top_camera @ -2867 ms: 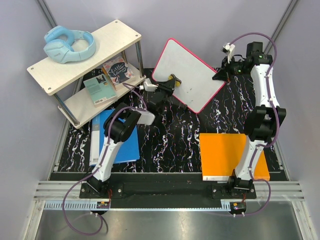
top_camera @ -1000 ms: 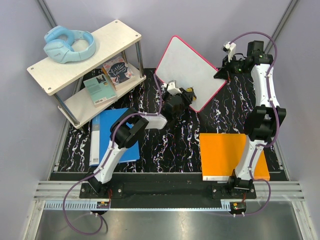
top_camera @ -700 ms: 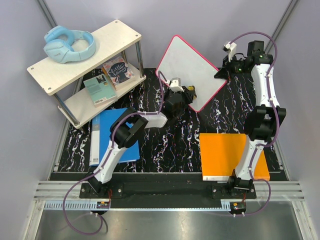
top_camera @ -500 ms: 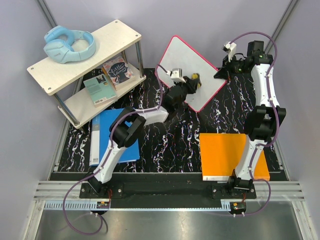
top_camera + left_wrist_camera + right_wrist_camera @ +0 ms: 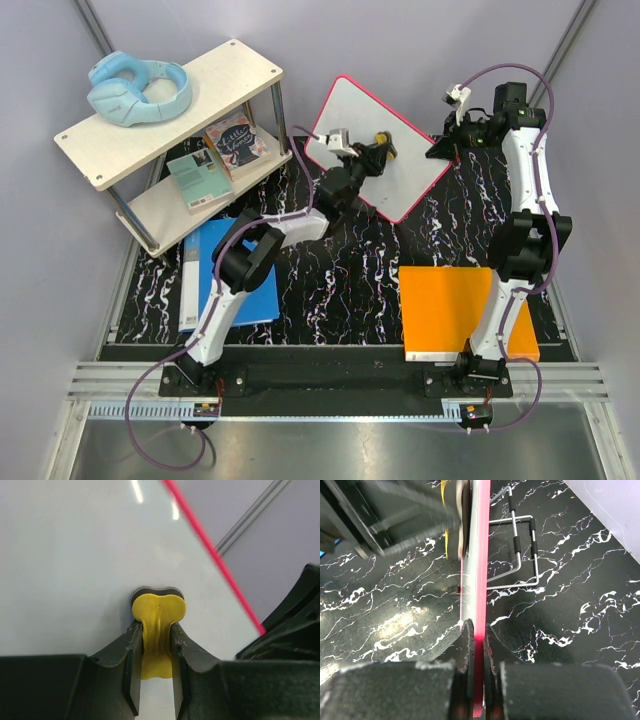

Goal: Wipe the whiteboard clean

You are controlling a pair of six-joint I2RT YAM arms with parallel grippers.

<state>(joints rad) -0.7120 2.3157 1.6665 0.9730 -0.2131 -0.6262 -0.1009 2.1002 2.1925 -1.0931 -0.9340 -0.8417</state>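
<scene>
The whiteboard (image 5: 415,172), white with a red-pink frame, is held up at a tilt over the far middle of the table. My right gripper (image 5: 443,150) is shut on its right corner; in the right wrist view the jaws (image 5: 477,630) pinch the red frame (image 5: 480,570) edge-on. My left gripper (image 5: 380,150) is shut on a yellow eraser (image 5: 158,611), whose dark pad presses flat against the white surface (image 5: 75,555) near the red edge (image 5: 215,555). No writing shows on the board's visible face.
A two-tier shelf (image 5: 240,62) at the far left carries blue headphones (image 5: 140,88) and two books (image 5: 235,140). A blue folder (image 5: 235,275) lies near left, an orange board (image 5: 455,305) near right. A wire stand (image 5: 520,550) sits behind the whiteboard.
My left gripper has carried the eraser from the board's lower left part up and right across its face. The board has shifted slightly; the right gripper kept its hold.
</scene>
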